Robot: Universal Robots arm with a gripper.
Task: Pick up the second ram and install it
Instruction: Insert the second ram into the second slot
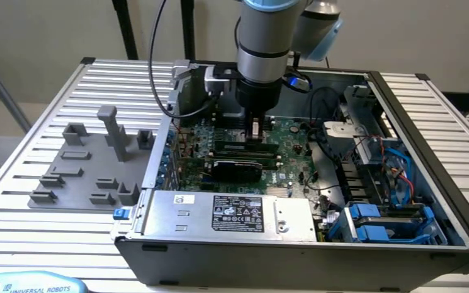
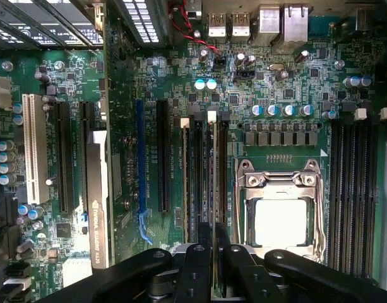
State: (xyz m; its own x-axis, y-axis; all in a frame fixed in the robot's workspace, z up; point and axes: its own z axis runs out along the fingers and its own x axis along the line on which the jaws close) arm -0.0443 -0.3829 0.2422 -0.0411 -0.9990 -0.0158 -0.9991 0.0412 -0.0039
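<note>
Wrist view shows the hand (image 2: 213, 252) clamped on the second ram (image 2: 213, 183), held edge-on over a motherboard slot (image 2: 199, 183) just left of the CPU socket (image 2: 280, 211). Installation seems underway; seating it likely calls for straight, even downward pressure until the latches catch.

surface (image 1: 47, 226): ribbed metal, matt silver
fixture blocks (image 1: 88, 165): grey plastic, matt
computer case (image 1: 300, 256): dark painted metal, satin
motherboard (image 2: 149, 82): green circuit board, slightly glossy
CPU socket (image 2: 278, 189): shiny bare metal frame
tool (image 2: 214, 265): black, smooth, semi-gloss fingers
</note>
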